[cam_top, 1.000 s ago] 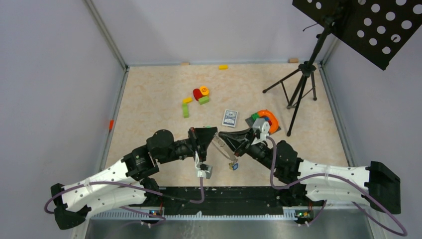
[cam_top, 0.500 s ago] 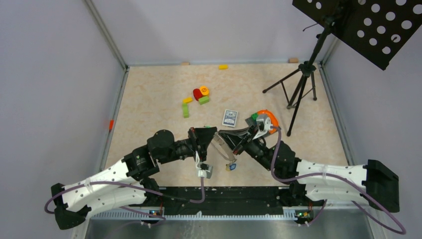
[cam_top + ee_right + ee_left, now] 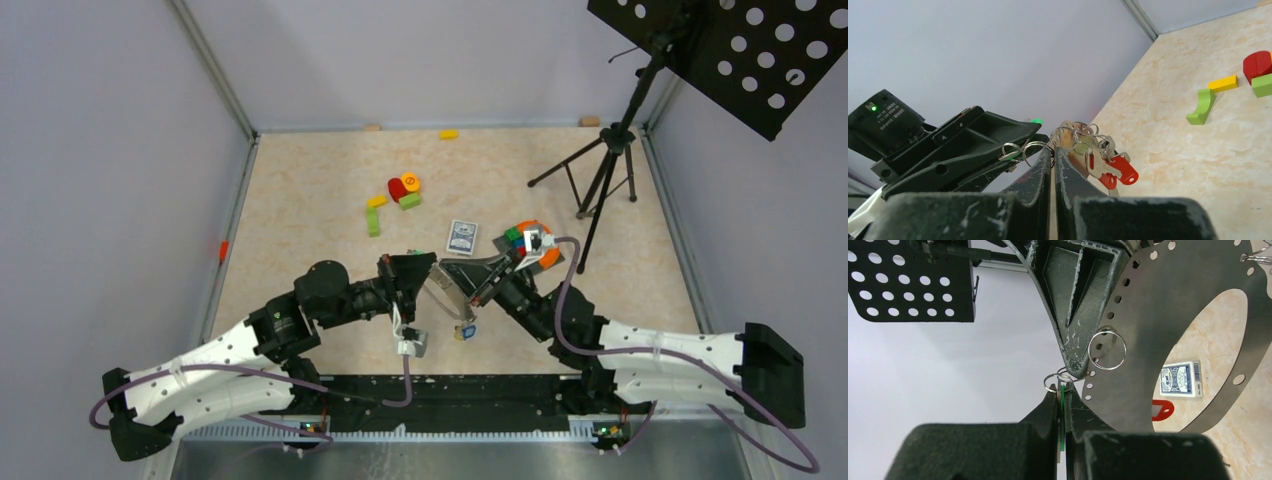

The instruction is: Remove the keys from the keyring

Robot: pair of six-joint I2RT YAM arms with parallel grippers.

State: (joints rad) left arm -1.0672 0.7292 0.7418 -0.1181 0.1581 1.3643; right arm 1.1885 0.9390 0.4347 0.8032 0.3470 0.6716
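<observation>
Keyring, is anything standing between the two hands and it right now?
Nothing visible does. The right hand is shut on the keyring, and the left hand pinches a green key tag on it.

The left arm (image 3: 235,345) and the right arm (image 3: 665,350) each have a white shell with small holes near the base and black rounded joints further up. A purple cable (image 3: 405,380) runs along each arm. The fingers (image 3: 1040,172) are black, wedge-shaped, with pale scratches.

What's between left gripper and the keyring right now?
A green key tag pinched in the left gripper, plus small split rings at the keyring edge; left wrist view.
</observation>
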